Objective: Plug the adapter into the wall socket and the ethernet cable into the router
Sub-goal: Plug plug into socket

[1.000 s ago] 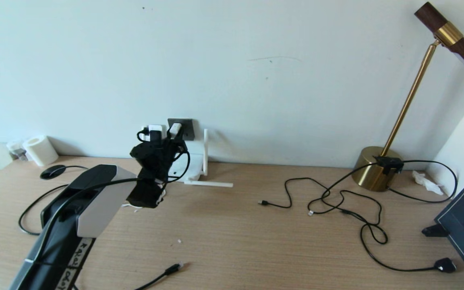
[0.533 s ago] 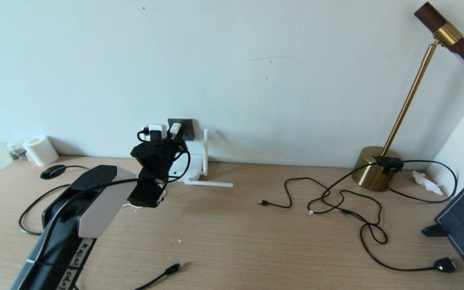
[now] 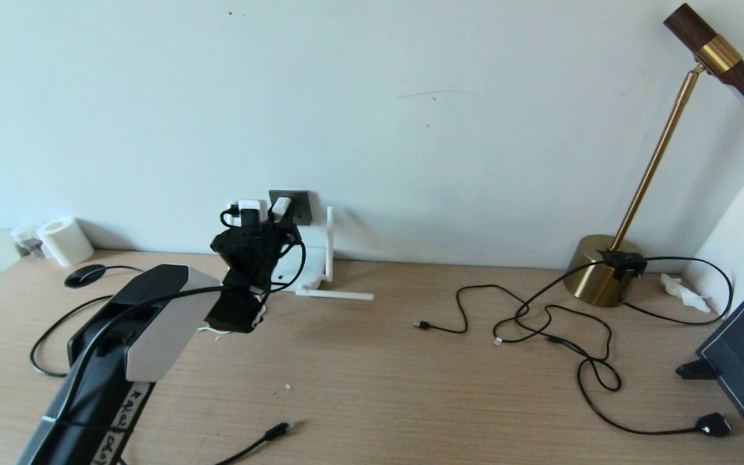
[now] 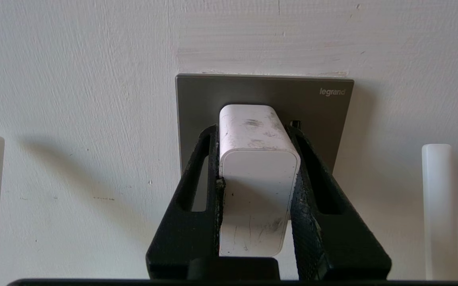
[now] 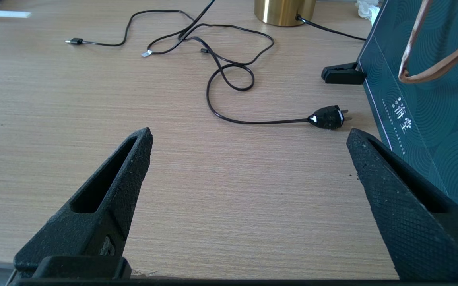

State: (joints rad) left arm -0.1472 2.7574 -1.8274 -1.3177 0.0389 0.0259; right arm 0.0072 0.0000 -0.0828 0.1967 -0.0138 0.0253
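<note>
Over the last second nothing visibly shifts: the left gripper [image 4: 257, 159] stays at the wall socket [image 4: 320, 115], pressing the adapter [image 4: 257, 159] against its grey plate. That stillness suggests the plug is seated or nearly so, though its prongs are hidden, so full insertion cannot be confirmed. The fingers [image 4: 197, 186] are narrowed and clamped on the adapter's two sides. The right gripper [image 5: 249, 167] hangs over the counter [image 5: 213, 178], fingers spread wide and empty. The ethernet cable [image 3: 268, 434] lies near the counter's front edge, untouched, well apart from the router [image 3: 310, 278].
</note>
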